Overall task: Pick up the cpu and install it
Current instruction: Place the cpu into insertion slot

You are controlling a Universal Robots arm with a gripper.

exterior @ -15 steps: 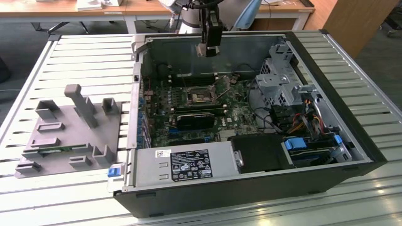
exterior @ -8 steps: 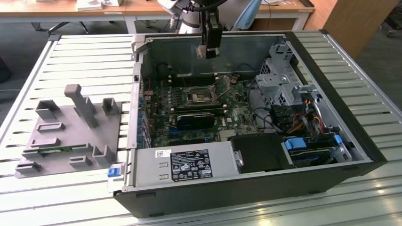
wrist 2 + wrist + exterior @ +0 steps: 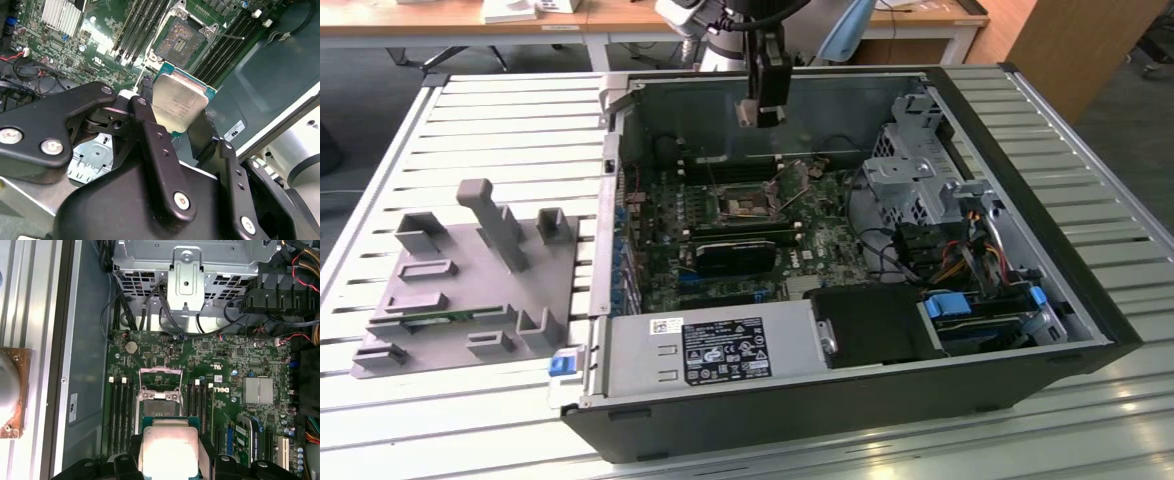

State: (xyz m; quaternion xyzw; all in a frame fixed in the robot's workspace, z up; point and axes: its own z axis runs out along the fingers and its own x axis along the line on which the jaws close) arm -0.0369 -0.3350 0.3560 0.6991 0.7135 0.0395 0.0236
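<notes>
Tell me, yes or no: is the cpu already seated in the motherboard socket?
No, in the second wrist view the gripper holds the cpu, and the socket beyond it lies open and empty.

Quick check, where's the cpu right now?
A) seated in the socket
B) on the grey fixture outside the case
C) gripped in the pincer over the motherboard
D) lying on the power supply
C: in the second wrist view the cpu is clamped in the pincer over the motherboard, and the socket beyond it is open and bare.
</notes>
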